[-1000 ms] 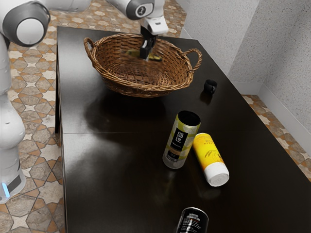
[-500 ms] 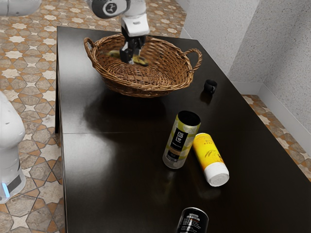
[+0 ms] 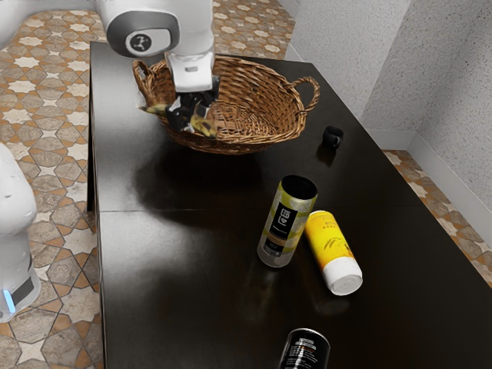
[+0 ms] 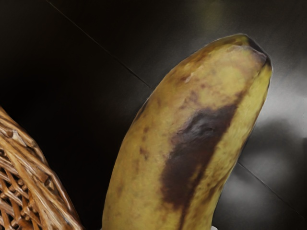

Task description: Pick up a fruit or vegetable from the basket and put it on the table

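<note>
Here, my black gripper (image 3: 184, 119) is closed around the middle of a spotted yellow banana (image 4: 192, 134), one finger on each side. Gripping it mid-length leaves both ends free and should balance it fairly well, though I judge that a curved fruit could swing or roll between the fingers. One end points toward the exterior view's left; the other dips lower, toward the right. The banana is raised at the near side of the wicker basket (image 3: 270, 92), probably to carry it past the rim. In the wrist view, its exposed end has dark tabletop behind it, with woven rim beside it.

The nearest obstacle is that rim, along with the looped handle (image 3: 140, 73) close by; lowering too soon could catch either. The dark table (image 3: 169, 254) offers a bare stretch in front of the basket, a sensible spot to set the fruit down before opening.

Farther out, a patterned canister (image 3: 287, 223) stands upright and could topple if bumped. Just beside it lies a yellow bottle (image 3: 332, 250) with a white end. A black can (image 3: 304, 352) sits nearest the exterior camera, and a small black cup (image 3: 333, 137) sits beyond the basket's other handle.
</note>
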Motion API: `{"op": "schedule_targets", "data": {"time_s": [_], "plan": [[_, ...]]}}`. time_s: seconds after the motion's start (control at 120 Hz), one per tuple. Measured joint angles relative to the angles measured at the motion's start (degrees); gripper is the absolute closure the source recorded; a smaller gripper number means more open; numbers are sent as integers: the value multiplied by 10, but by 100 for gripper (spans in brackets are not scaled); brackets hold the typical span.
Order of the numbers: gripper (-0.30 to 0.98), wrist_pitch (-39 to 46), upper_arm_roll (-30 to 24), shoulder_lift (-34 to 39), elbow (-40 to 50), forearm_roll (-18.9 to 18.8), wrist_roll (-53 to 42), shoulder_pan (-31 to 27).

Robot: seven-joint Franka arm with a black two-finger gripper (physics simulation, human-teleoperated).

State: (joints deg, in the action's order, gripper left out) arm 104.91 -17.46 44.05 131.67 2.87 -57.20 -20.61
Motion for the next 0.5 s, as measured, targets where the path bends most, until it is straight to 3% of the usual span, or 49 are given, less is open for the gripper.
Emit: {"op": "schedule_targets", "data": {"time_s": [0.267,0.375,0.5], "plan": [[52,-8,-23,-1,0,9,1,41],[25,-11,-26,-2,-1,12,1,47],[10,-11,-30,-2,-1,17,3,53]]}}
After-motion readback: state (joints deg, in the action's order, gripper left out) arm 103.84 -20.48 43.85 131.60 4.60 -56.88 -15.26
